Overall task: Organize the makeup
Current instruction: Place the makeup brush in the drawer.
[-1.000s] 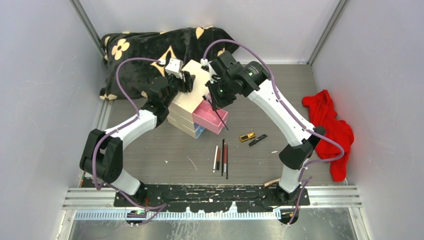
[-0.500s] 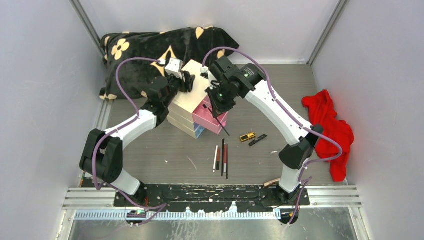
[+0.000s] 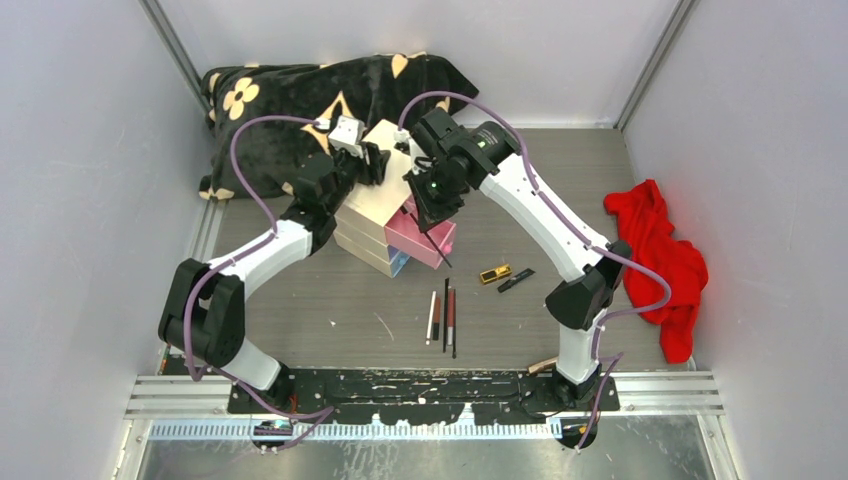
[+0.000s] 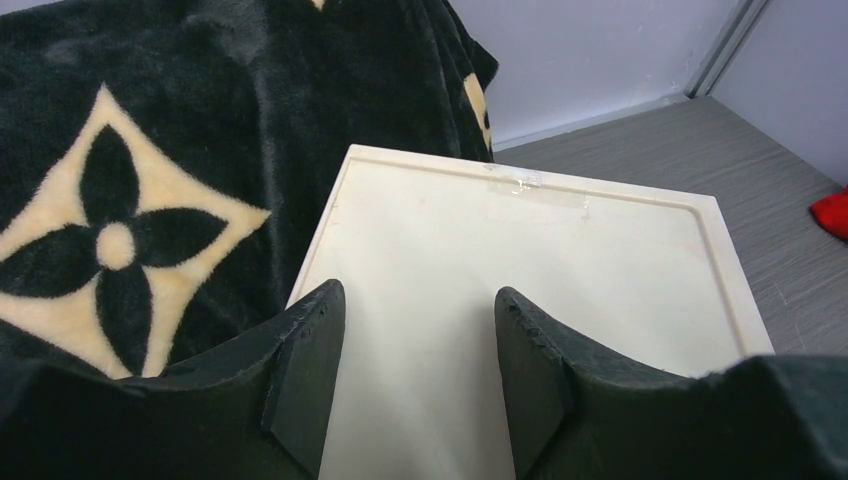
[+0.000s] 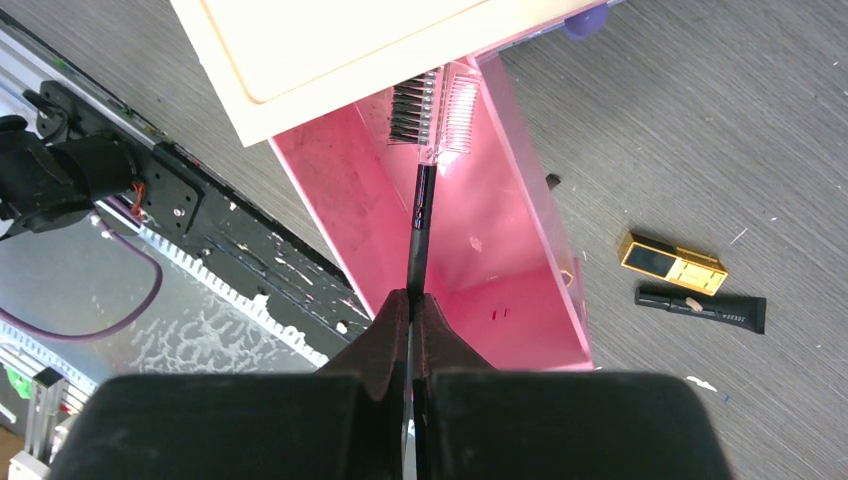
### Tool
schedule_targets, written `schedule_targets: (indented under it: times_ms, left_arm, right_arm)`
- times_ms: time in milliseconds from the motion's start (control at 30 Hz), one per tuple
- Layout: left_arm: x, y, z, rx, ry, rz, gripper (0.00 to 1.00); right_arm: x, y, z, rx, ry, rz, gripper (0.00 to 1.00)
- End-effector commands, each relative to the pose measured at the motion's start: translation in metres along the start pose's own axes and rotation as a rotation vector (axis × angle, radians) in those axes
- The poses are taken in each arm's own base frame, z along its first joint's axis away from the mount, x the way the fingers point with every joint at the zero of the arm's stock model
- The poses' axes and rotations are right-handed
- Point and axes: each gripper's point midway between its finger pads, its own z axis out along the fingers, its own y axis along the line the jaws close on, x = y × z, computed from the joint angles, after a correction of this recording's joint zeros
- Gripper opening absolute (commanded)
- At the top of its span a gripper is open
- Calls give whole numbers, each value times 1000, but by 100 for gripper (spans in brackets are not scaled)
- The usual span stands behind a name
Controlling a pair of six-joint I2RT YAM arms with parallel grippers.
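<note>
My right gripper [image 5: 410,300] is shut on a thin black brush [image 5: 418,205]. The brush's comb head [image 5: 432,110] reaches into the open pink drawer [image 5: 340,190] of the cream box [image 3: 372,195]. My left gripper [image 4: 420,300] stands open over the box's flat lid [image 4: 520,240], with nothing between its fingers. More makeup lies on the table: several thin pencils [image 3: 445,315] side by side, a gold and black compact [image 5: 673,264] and a black tube [image 5: 700,308]. In the top view the right gripper [image 3: 428,208] hangs above the drawer [image 3: 428,242].
A black blanket with cream flowers [image 3: 300,95] lies behind the box at the back left. A red cloth [image 3: 660,260] is bunched against the right wall. A blue drawer front [image 3: 398,264] shows under the pink one. The arms' black base plate [image 3: 420,385] runs along the near edge.
The right arm has come down a little, carrying the brush lower over the pink drawer. The left arm has not moved.
</note>
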Motion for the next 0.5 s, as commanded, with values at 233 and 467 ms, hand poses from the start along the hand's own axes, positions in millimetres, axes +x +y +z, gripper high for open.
schedule_targets:
  times_ms: [233,467]
  left_arm:
    - [182,20,-68,-121,598,-132,58]
    - [181,22,-68,-125,596,-134,58]
  right_arm:
    - [-7,11,-9,-35,-30,-5,1]
    - [-11,10,-3,-35,-26,-11,1]
